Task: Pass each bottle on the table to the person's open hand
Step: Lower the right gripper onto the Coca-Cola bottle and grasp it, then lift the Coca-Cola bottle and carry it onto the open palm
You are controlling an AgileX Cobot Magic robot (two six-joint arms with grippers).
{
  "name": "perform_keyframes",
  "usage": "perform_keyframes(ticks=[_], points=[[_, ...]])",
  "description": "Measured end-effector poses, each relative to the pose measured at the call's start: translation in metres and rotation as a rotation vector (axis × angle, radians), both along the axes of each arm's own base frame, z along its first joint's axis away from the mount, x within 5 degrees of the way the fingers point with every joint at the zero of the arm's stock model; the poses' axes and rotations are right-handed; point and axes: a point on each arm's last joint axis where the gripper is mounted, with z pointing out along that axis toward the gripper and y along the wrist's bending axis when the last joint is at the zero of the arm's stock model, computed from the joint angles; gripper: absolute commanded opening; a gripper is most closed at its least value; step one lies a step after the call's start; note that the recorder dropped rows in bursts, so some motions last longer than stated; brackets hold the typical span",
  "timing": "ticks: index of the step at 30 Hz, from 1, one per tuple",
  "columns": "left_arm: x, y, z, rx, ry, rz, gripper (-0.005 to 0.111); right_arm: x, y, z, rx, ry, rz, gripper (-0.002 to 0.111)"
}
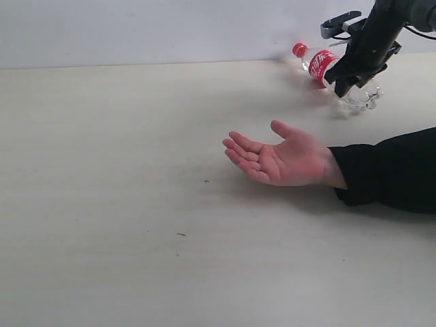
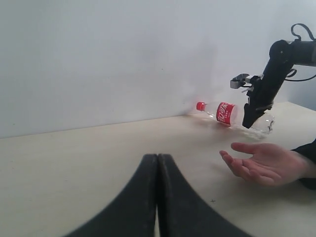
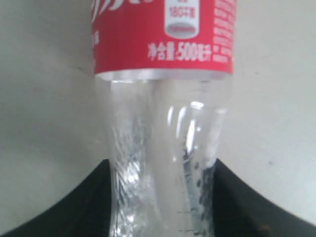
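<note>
A wide pale worktop (image 1: 102,238) is seen beneath everything. An open hand (image 1: 279,160), palm up with a black sleeve, is shown nearer the exterior camera than the right claw (image 1: 347,87) and apart from it. The red-labelled bottle (image 1: 320,66) is gripped by that claw at its clear lower body. The claw's fingers are pressed to both sides, and the red cap is pointed away from the claw. The left claw (image 2: 157,197) is closed fully with nothing held, well apart from the bottle.

wall (image 1: 136,30) | pale grey-white | plain, matte | fills the whole background
</note>
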Motion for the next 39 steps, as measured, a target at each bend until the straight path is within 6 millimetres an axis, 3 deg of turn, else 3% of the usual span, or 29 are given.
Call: perform_keyframes(ticks=[4,12,18,21,23,25,29,30,32,35,39], points=[[0.0,0.0,0.0,0.0,0.0,0.0,0.001,-0.001,0.0,0.02,0.021,-0.025,-0.07,0.0],[0.0,0.0,0.0,0.0,0.0,0.0,0.001,-0.014,0.008,0.102,0.17,-0.132,-0.226,0.0],[0.0,0.0,0.0,0.0,0.0,0.0,0.001,-0.034,0.015,0.143,0.216,-0.172,-0.282,0.0],[0.0,0.0,0.0,0.0,0.0,0.0,0.001,-0.057,0.02,0.155,0.221,-0.128,-0.295,0.0],[0.0,0.0,0.0,0.0,0.0,0.0,0.001,-0.073,0.024,0.156,0.215,-0.087,-0.292,0.0],[0.0,0.0,0.0,0.0,0.0,0.0,0.001,-0.114,0.037,0.151,0.2,0.005,-0.278,0.0],[0.0,0.0,0.0,0.0,0.0,0.0,0.001,-0.165,0.068,0.147,0.239,-0.02,-0.232,0.0],[0.0,0.0,0.0,0.0,0.0,0.0,0.001,-0.189,0.084,0.143,0.266,-0.045,-0.216,0.0],[0.0,0.0,0.0,0.0,0.0,0.0,0.001,-0.212,0.1,0.13,0.289,-0.051,-0.216,0.0],[0.0,0.0,0.0,0.0,0.0,0.0,0.001,-0.254,0.126,0.087,0.338,-0.056,-0.274,0.0],[0.0,0.0,0.0,0.0,0.0,0.0,0.001,-0.281,0.14,0.055,0.385,-0.055,-0.362,0.0]])
